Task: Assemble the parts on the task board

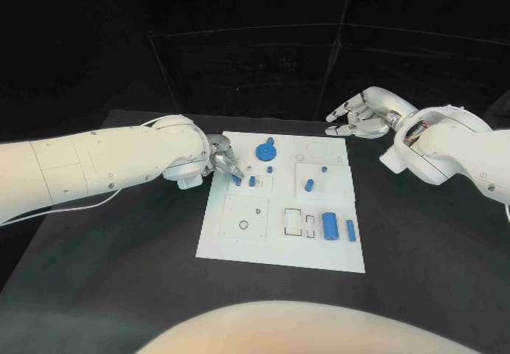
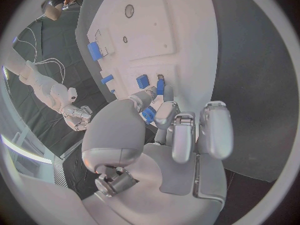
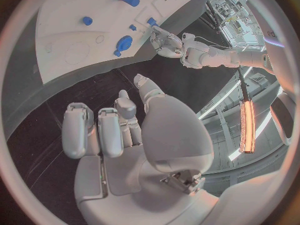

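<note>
The white task board [image 1: 278,243] lies mid-table. My left hand [image 1: 221,159] sits at its far left edge, thumb and a fingertip pinching a small blue peg [image 1: 236,179] above the board's surface; in the left wrist view the peg [image 2: 160,87] sits right at the fingertips [image 2: 167,105]. A round blue gear part [image 1: 266,153] stands just right of that hand. More blue pieces [image 1: 308,185] and a blue cylinder [image 1: 331,226] lie farther right. My right hand [image 1: 361,114] hovers beyond the board's far right corner, fingers loosely bent, holding nothing.
The board has a square inset with round holes [image 1: 247,218] and rectangular slots [image 1: 298,221]. Black table [image 1: 425,243] surrounds the board. The right wrist view shows my right hand [image 3: 119,130] above the table, with the board [image 3: 62,45], the gear [image 3: 124,42] and my left hand [image 3: 167,41] beyond it.
</note>
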`<state>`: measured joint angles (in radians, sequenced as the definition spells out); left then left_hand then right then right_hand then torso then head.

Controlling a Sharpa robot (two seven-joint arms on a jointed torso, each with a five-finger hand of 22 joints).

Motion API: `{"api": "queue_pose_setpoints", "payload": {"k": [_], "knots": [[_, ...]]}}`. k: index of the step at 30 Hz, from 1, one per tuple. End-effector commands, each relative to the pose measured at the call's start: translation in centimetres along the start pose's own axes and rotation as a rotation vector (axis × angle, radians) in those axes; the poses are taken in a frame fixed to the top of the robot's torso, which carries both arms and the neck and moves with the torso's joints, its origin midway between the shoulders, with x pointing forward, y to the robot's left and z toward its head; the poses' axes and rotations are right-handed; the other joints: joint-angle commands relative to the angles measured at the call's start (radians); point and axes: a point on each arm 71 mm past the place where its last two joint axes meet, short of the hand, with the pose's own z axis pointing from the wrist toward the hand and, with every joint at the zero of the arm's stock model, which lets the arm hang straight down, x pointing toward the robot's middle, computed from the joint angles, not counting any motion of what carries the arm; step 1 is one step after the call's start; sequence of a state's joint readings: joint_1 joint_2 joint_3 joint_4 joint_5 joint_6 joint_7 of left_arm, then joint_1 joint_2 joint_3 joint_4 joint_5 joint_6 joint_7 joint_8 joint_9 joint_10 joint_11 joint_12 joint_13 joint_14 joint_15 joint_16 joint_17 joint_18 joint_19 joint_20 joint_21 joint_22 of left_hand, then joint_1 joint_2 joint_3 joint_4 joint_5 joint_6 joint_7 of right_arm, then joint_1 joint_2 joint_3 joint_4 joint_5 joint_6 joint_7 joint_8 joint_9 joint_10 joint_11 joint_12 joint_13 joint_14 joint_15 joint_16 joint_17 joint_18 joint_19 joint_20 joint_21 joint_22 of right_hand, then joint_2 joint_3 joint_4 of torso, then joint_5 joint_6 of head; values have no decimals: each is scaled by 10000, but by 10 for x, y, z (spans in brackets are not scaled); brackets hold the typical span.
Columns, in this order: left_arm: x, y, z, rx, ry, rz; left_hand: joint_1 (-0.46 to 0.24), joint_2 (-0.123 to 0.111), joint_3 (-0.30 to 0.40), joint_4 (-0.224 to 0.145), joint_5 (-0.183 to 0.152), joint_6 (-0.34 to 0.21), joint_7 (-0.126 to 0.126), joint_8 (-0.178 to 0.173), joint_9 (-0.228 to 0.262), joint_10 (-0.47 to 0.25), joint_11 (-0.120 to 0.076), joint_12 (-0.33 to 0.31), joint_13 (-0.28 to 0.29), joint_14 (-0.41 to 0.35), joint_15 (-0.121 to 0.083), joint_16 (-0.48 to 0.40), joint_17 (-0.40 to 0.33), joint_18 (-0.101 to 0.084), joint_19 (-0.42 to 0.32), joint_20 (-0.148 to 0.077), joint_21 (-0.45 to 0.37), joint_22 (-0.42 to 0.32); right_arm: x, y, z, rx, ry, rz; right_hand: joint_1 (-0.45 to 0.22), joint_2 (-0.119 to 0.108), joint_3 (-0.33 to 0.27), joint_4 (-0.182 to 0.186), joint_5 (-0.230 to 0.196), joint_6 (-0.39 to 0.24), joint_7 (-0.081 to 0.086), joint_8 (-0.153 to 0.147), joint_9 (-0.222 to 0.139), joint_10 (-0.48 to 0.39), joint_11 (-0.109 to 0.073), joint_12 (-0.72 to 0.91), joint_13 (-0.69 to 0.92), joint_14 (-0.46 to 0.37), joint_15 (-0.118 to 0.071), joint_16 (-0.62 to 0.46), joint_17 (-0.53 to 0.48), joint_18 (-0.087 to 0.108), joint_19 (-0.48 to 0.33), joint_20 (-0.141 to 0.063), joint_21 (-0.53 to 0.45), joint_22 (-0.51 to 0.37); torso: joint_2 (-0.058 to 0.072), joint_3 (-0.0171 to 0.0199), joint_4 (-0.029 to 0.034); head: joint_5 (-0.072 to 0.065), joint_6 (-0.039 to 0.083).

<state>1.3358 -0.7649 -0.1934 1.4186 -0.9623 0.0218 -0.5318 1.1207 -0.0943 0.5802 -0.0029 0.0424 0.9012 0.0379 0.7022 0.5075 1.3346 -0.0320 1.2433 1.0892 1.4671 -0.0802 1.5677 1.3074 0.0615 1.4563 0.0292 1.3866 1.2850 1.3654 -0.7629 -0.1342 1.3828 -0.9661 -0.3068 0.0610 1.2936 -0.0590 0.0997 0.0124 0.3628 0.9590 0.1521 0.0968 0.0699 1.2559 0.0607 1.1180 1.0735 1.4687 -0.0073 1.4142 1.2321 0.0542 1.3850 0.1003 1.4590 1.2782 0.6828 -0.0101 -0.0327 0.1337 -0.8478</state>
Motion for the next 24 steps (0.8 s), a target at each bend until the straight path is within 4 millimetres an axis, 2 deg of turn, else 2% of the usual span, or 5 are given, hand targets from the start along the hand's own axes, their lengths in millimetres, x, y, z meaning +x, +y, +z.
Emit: {"api": "queue_pose_setpoints", "payload": {"k": [1,24], "knots": [[1,-1,0,61,-134,-30,3,133,905,-857,66,58,-15,76,29,100,-14,70,31,1037,-69,31,2634,9,43,-47,21,31,0,2,0,-89,31,24,-88,33,-20,3,28,72,-24,63,-15,-12,0,-48,-12,370,-65,-51,15,97,-70,-19,-34,-9,-1,2,4,-6,-8],[5,1,-1,-100,386,272,-14,99,886,-859,62,65,-30,117,55,115,-27,82,44,1037,-81,31,2634,9,43,-60,18,28,0,1,0,-79,57,24,-88,33,-20,3,28,72,-24,63,-15,-12,0,-48,-12,370,-65,-51,15,97,-70,-19,-34,-9,-4,3,5,-1,-45]]}}
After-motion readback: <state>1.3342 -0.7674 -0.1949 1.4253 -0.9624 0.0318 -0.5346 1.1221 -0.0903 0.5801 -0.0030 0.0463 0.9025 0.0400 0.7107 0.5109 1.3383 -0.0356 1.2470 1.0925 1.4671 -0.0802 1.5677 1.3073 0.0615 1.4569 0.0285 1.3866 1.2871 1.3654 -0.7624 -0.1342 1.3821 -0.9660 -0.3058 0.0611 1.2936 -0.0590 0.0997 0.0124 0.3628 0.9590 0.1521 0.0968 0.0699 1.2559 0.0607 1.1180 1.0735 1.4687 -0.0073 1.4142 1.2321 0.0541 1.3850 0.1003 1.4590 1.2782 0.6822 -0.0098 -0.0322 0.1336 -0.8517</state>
